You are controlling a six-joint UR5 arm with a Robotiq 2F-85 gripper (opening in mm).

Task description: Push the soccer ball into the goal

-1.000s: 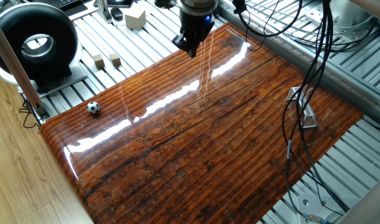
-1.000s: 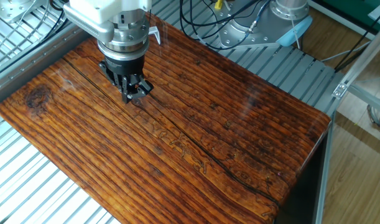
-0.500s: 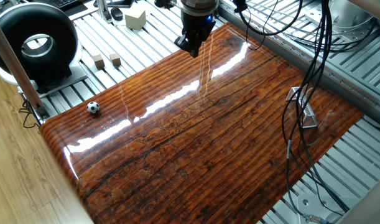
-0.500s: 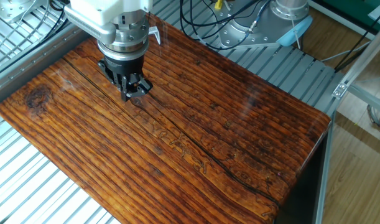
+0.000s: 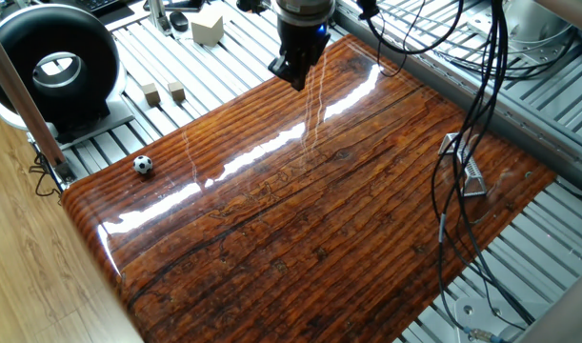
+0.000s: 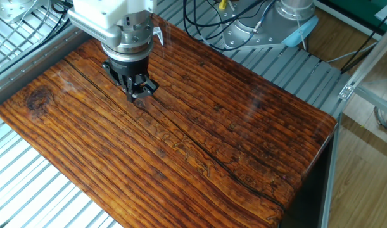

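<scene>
The soccer ball (image 5: 143, 165) is a tiny black-and-white ball at the left corner of the wooden board (image 5: 310, 219), by its edge. The goal (image 5: 465, 168) is a small silver frame standing on the board's right end, partly behind hanging cables. My gripper (image 5: 293, 78) hangs over the board's far edge, far from both, with its fingers together and nothing between them. In the other fixed view the gripper (image 6: 137, 96) is just above the board surface. The ball is out of sight there, and a silver piece (image 6: 157, 35) shows behind the gripper.
A big black ring-shaped device (image 5: 57, 62) stands at the back left. Two small tan cubes (image 5: 163, 92) and a larger cube (image 5: 207, 27) lie on the slatted metal table (image 5: 214, 71). Black cables (image 5: 476, 114) hang over the right end of the board.
My gripper has shifted only very slightly above the board. The ball and the goal have not moved.
</scene>
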